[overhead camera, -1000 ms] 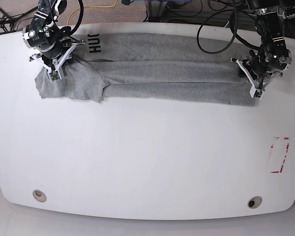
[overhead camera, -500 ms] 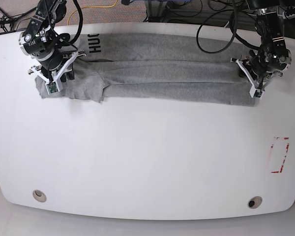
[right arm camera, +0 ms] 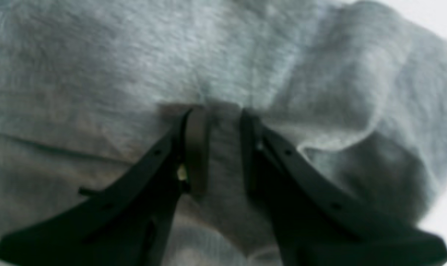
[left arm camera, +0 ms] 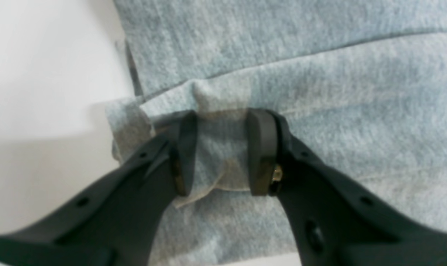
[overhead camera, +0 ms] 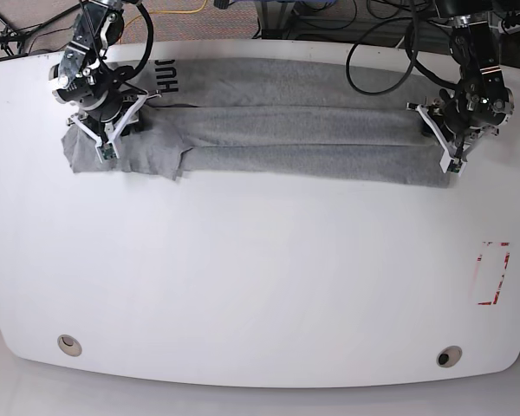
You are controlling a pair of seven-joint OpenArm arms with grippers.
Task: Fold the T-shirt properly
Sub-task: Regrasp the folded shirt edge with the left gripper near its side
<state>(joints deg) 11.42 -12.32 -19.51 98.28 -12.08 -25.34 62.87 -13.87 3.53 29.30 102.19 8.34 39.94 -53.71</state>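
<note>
Most of the print on the T-shirt (overhead camera: pixel 303 130) is folded under, so from the base view only a few black capitals show near its far-left corner, and I can't read a full word. The right wrist view is blurry and basically all grey cloth, with just a sliver of white table (right arm camera: pixel 444 18) at the corner. The tips of both grippers are visible against the fabric from overhead, so the wrist cams aren't the only way to judge them.

Count: one shirt, two arms, two grippers. On the table (overhead camera: pixel 260 286) there are also two round holes, one near each front corner (overhead camera: pixel 68 345) and (overhead camera: pixel 449 356), plus one red-and-white rectangle marking (overhead camera: pixel 492 273) toward the right edge. No containers anywhere.

The shirt lies along the far side of the table as a long band folded lengthwise, with a sleeve flap sticking out toward the front at its left end.

The left gripper (left arm camera: pixel 221 147) is part open above the left end of the shirt, with nothing between its pads (left arm camera: pixel 186 151). The right gripper (right arm camera: pixel 223 147) is likewise empty above the shirt, with its jaws part open.
</note>
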